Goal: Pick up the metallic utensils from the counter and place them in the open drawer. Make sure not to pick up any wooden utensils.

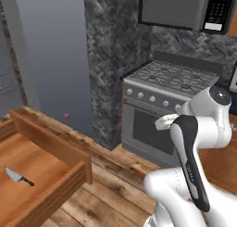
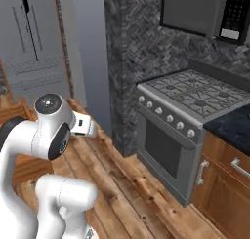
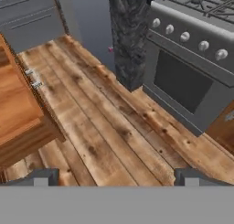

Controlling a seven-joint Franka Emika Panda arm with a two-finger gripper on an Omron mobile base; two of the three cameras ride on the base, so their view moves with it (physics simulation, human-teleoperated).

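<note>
The open drawer (image 1: 51, 147) of reddish-brown wood juts out at the left. One of the metallic utensils, a silver-bladed knife (image 1: 18, 176) with a dark handle, lies flat on its floor. In the hand view the drawer's wooden side (image 3: 20, 113) is at the left. My gripper (image 3: 116, 177) is open, its fingers (image 3: 42, 177) spread wide over bare plank floor, and nothing is between them. The hand (image 2: 86, 126) hangs beside and to the right of the drawer. A corner of the black counter (image 2: 233, 126) shows to the right of the stove. The wooden utensils are out of view.
A steel stove (image 1: 157, 110) with a row of knobs and an oven door stands ahead. A dark stone pillar (image 3: 130, 40) rises left of it, and a microwave (image 2: 205, 11) hangs above. A brown cabinet (image 2: 224, 184) sits under the counter. A small pink thing (image 1: 66, 115) lies by the grey wall.
</note>
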